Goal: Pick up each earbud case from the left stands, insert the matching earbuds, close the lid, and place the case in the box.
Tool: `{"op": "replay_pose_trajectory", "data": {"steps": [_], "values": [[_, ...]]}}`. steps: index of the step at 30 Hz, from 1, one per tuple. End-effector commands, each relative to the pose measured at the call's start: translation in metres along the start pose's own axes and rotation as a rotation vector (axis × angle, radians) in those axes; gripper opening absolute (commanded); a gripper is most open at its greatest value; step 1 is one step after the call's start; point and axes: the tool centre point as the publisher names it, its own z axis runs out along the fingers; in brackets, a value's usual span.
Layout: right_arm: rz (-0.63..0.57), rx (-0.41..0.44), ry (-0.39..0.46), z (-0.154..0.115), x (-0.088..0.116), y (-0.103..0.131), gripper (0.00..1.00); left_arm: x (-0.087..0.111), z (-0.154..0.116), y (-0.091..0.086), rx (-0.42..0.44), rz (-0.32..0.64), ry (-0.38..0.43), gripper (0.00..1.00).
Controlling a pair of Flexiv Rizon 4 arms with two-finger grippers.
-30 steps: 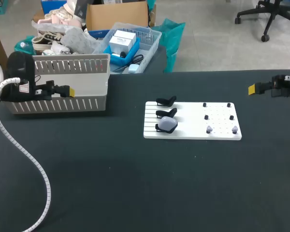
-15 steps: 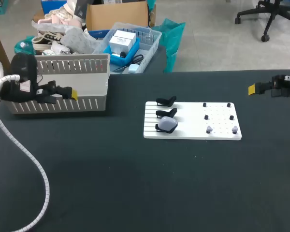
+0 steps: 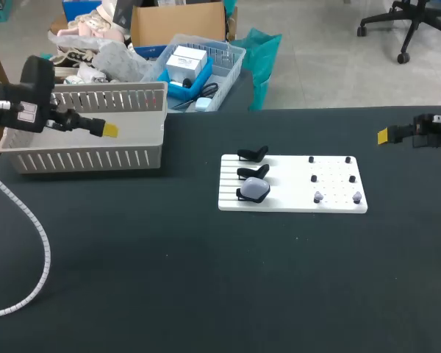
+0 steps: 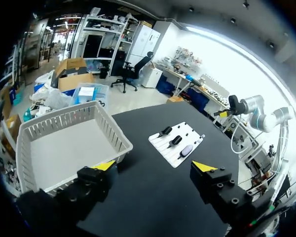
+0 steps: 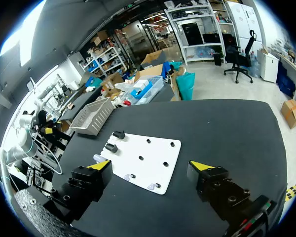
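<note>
A white board [image 3: 287, 184] lies mid-table. On its left side two black stands [image 3: 253, 154] are empty, and a third holds a lavender earbud case [image 3: 254, 189], lid down. Two pale earbuds [image 3: 317, 196] sit on pegs at the board's right front. My left gripper [image 3: 106, 131] hovers open in front of the white basket [image 3: 95, 158]; in the left wrist view the left gripper [image 4: 154, 166] holds nothing, with the basket [image 4: 116, 129] and board [image 4: 187, 138] ahead. My right gripper [image 3: 384, 135] hangs open at the table's far right. The right gripper [image 5: 150, 165] is empty, off to the right of the board [image 5: 148, 150].
The slotted basket looks empty inside and stands at the table's back left corner. A white corrugated cable [image 3: 37, 287] trails from my left arm across the front left of the table. Several black pegs [image 3: 312, 159] stand bare on the board's right half.
My left arm has risen slightly and turned, its gripper still in front of the basket's wall. The right arm and the board have not moved.
</note>
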Motion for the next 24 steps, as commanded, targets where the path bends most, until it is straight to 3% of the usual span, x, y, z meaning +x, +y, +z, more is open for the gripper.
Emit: {"op": "replay_pose_trajectory", "data": {"steps": [1,10,17,24], "values": [[-0.001,-0.001,0.000,0.002,0.000,-0.001,1.00,0.001,0.007,-0.003,0.142,0.137,-0.010,1.00],[-0.001,-0.001,0.000,0.002,0.000,-0.001,1.00,0.000,0.041,-0.016,0.207,0.415,0.024,1.00],[-0.001,-0.001,0.000,0.002,0.000,-0.001,1.00,-0.004,0.074,-0.033,0.272,0.555,0.001,1.00],[-0.001,-0.001,0.000,0.002,0.000,-0.001,1.00,-0.002,0.103,-0.050,0.371,0.613,0.036,1.00]]}}
